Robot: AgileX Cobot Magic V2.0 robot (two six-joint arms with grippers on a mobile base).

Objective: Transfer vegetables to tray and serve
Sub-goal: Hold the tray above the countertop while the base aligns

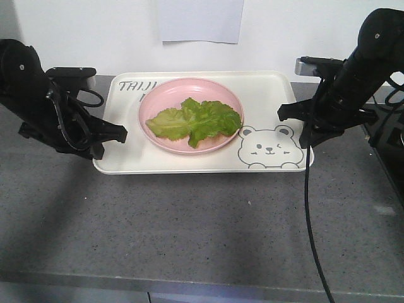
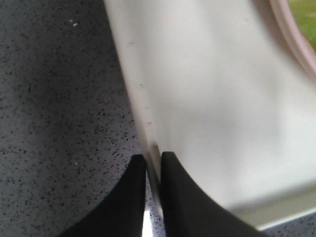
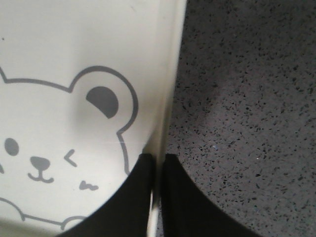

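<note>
The vegetables [image 1: 194, 120], crinkly green lettuce leaves, lie on a round pink plate [image 1: 158, 104] that stands in the middle of the cream-white tray [image 1: 265, 88]. My left gripper [image 1: 117, 134] is shut on the tray's left rim [image 2: 148, 143], one finger [image 2: 133, 192] outside and one inside. My right gripper [image 1: 307, 140] is shut on the tray's right rim [image 3: 165, 113], next to the winking bear drawing [image 3: 59, 148]. In the front view the tray's front edge seems slightly above the counter, with a shadow under it.
The tray is over a dark grey speckled counter [image 1: 189, 221] against a white wall. A sheet of paper [image 1: 200, 20] hangs on the wall behind. A black cable [image 1: 310, 208] drops from the right arm across the counter's right side.
</note>
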